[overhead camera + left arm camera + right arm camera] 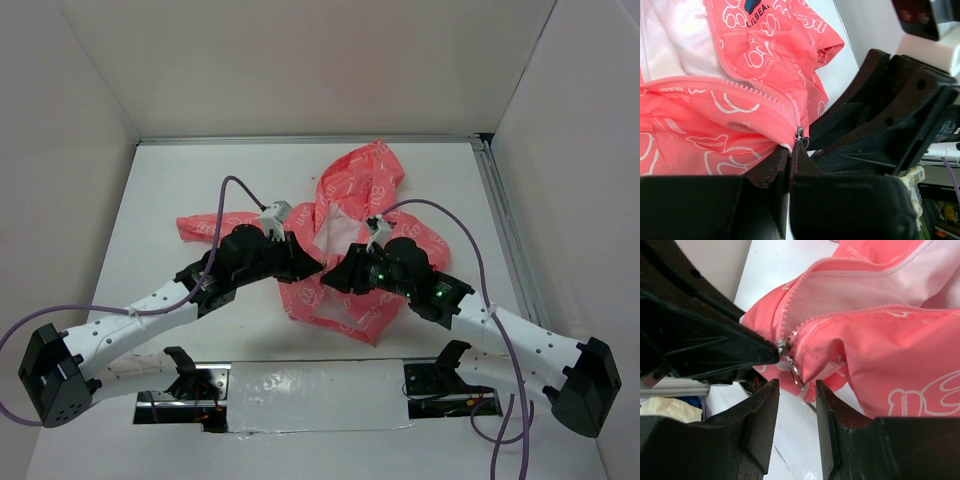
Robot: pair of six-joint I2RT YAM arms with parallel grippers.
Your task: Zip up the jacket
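The jacket is laid out near the middle of the white table. It is pink, with white bear shapes drawn all over it. One sleeve is stretched out to the left. The front is open, and the white lining is seen inside. A dark blue logo is printed on the chest.

The two arms are brought close together at the bottom edge of the jacket. The left fingers are pressed tight together. The bottom edge of the jacket is pinched between them, right under the zipper slider. The slider is found at the very bottom of the zipper. The two rows of pink teeth are spread apart above it.

The right fingers are held a little apart, with a gap between them. Nothing is gripped by them. A small metal pull tab is hung from the slider just above that gap. In the right wrist view, the tip of the left fingers is seen right against the slider.
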